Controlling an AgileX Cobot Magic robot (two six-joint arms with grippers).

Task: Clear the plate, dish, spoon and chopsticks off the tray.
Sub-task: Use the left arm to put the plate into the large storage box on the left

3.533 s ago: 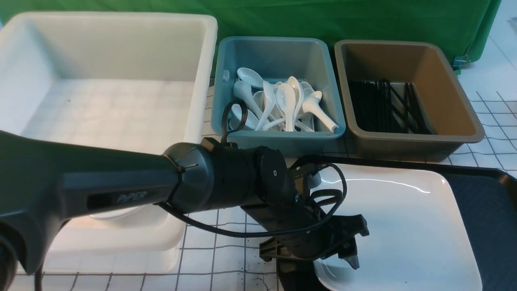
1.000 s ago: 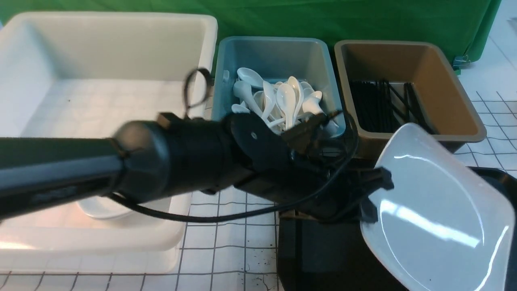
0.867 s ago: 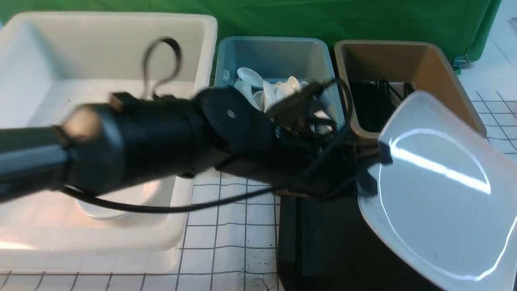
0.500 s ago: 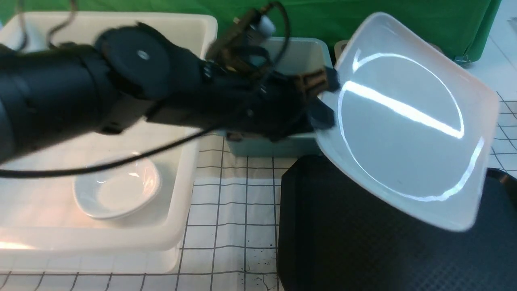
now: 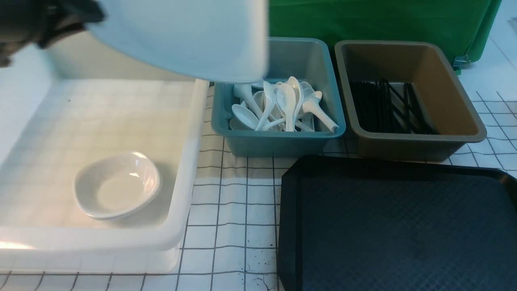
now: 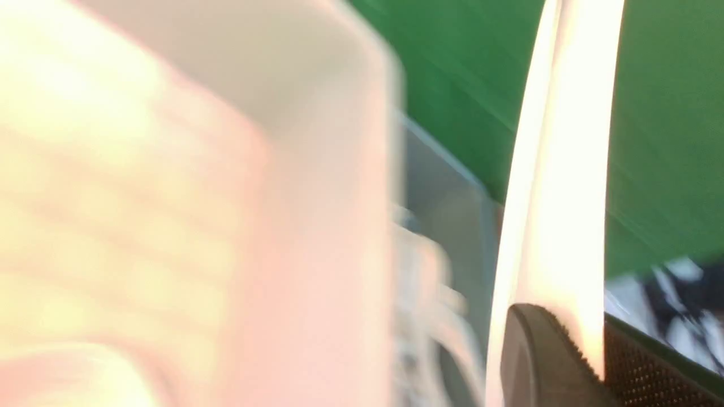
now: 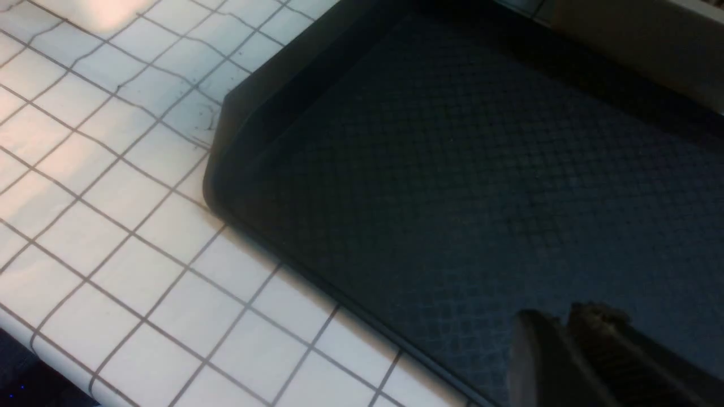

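Left gripper (image 6: 557, 339) pinches the large glossy white rectangular plate (image 5: 181, 36) by its rim (edge-on from the wrist), carried high above the big white plastic tub (image 5: 190, 161). Lower it level beside the small white dish (image 5: 117, 184), then release gently.

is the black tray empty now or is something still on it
Empty, as far as it shows. The front view shows only bare textured surface on the tray; the plate is held up over the white tub.
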